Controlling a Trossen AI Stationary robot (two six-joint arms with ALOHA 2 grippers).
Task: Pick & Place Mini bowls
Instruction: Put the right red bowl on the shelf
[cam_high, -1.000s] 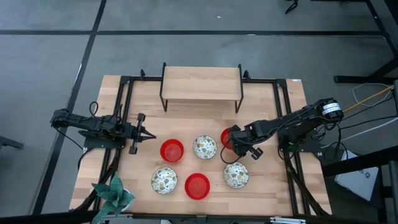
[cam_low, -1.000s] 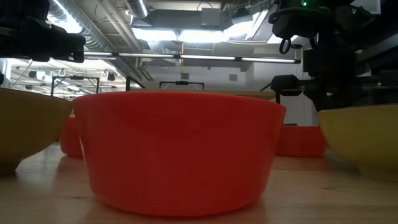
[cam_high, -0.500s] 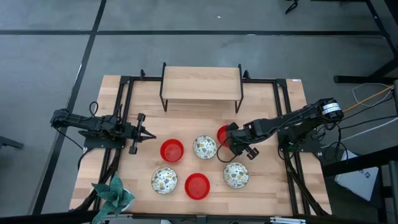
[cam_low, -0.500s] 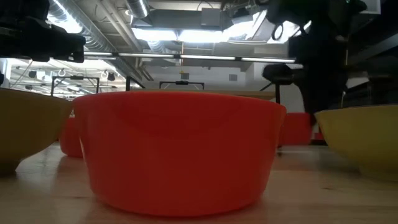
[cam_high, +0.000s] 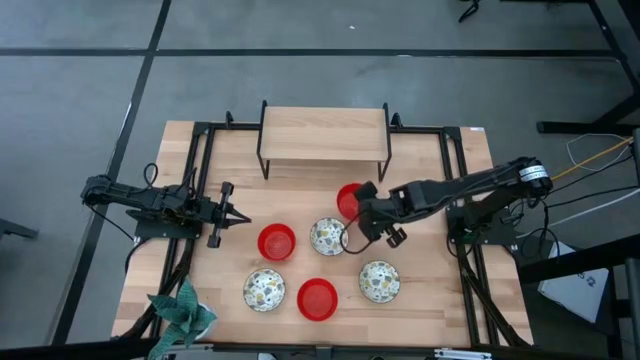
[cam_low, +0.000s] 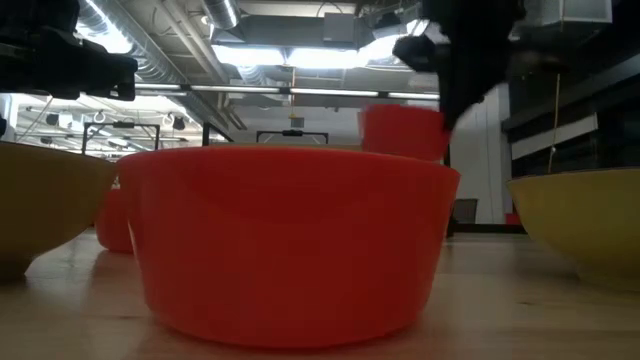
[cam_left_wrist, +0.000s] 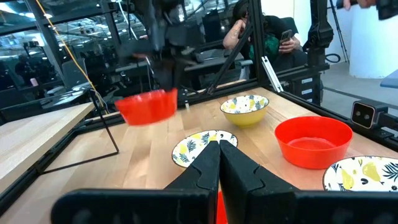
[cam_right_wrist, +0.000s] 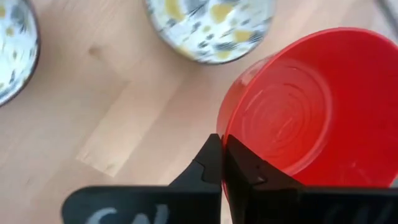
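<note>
Overhead straight down, low level at tabletop (very near) — both sharing red bowl (cam_high: 317, 298) (cam_low: 290, 240).

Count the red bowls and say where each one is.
3. One red bowl sits left of centre on the table, another near the front edge, and the third is lifted off the table, gripped at its rim by the right tool. None seems hidden.

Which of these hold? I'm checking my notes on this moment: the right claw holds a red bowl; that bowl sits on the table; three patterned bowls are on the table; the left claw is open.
1. The right claw holds a red bowl. True.
2. That bowl sits on the table. False: it is lifted clear.
3. Three patterned bowls rest on the table. True.
4. The left claw is open. False: it is shut, empty.
</note>
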